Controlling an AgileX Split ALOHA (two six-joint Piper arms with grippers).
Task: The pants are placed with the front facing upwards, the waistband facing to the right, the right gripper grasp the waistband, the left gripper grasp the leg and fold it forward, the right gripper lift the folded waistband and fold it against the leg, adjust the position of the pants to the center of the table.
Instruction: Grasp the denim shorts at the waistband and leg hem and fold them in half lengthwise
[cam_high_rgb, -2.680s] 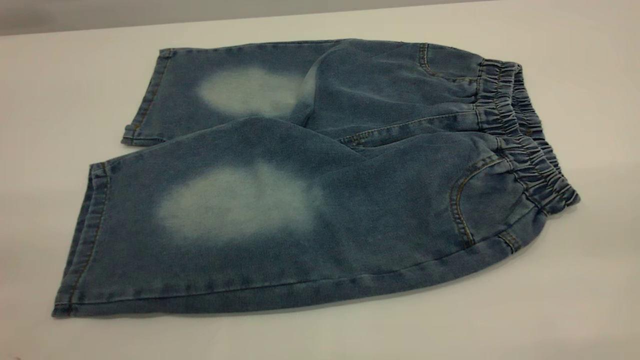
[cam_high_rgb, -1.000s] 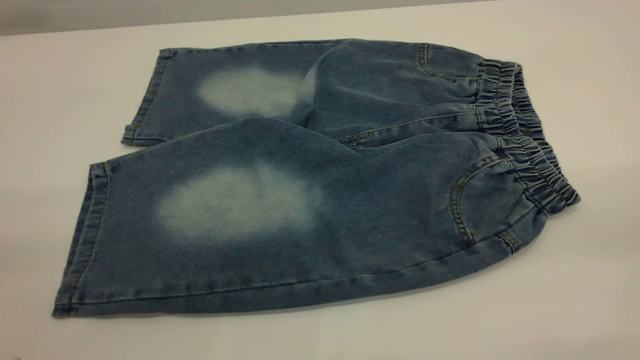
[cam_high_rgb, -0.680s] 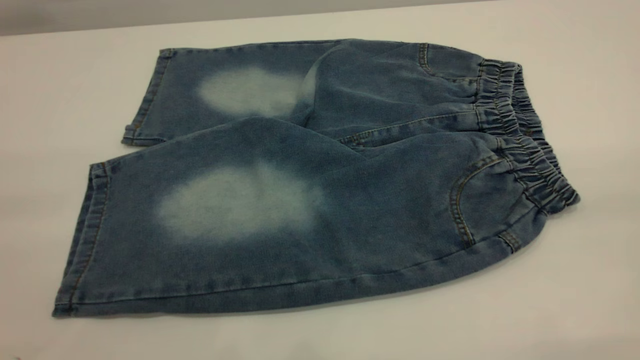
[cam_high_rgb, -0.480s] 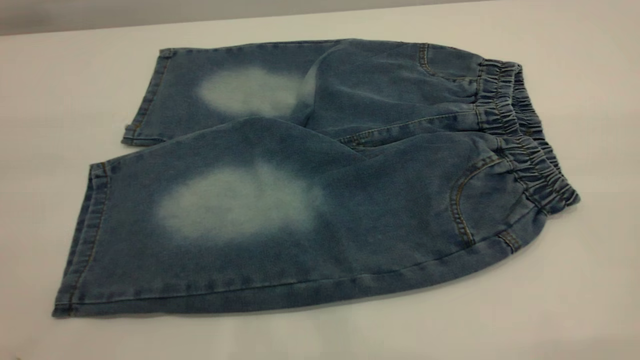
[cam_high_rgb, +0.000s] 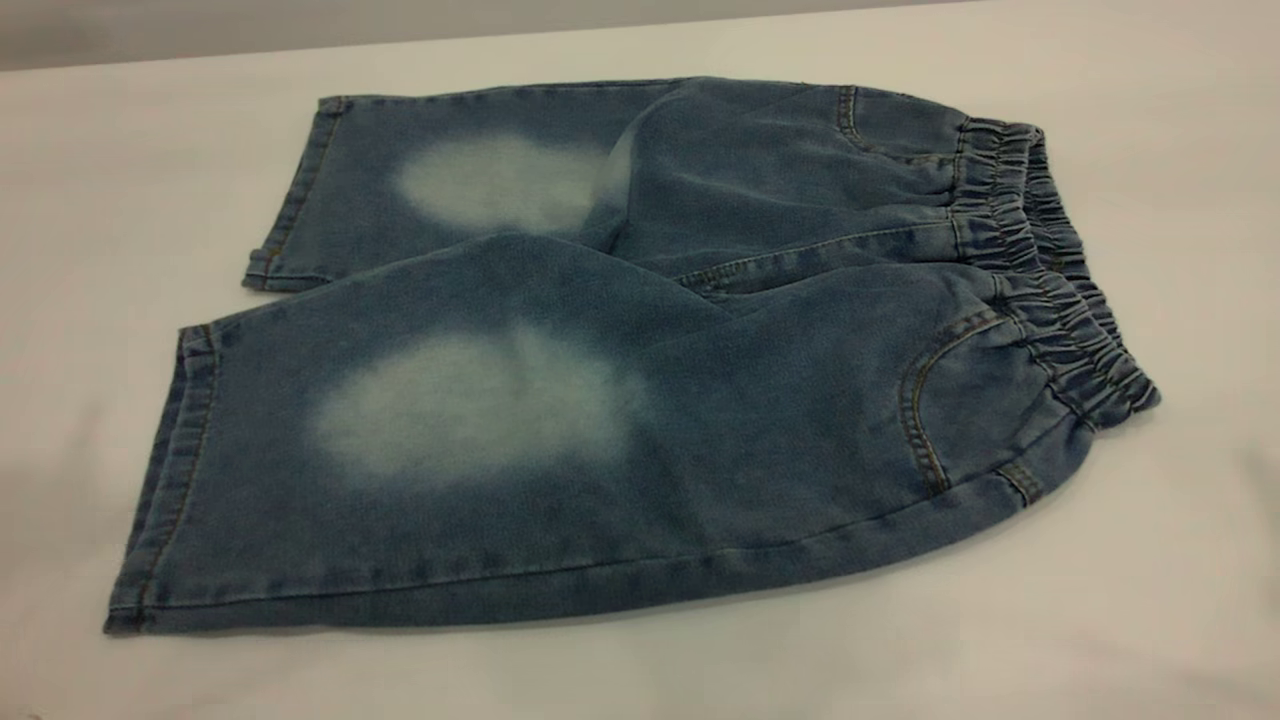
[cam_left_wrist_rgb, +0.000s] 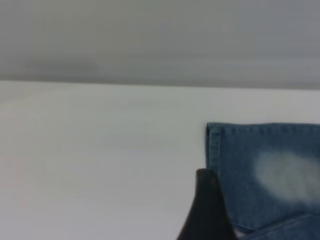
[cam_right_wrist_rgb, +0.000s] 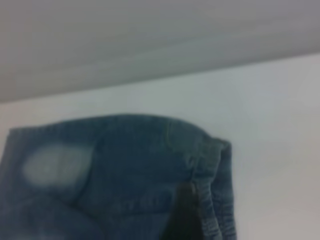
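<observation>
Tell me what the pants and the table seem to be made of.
The pants look like soft washed blue denim: faded pale patches, tan stitching, a gathered elastic waistband. The table looks like a smooth matte white board, perhaps laminate; the exact material is unclear.

The blue denim pants (cam_high_rgb: 620, 370) are laid flat and unfolded on the white table (cam_high_rgb: 1150, 600), front up, a pale faded oval on each leg, with the gathered, darker waistband (cam_high_rgb: 1050, 270) turned to the right.
</observation>
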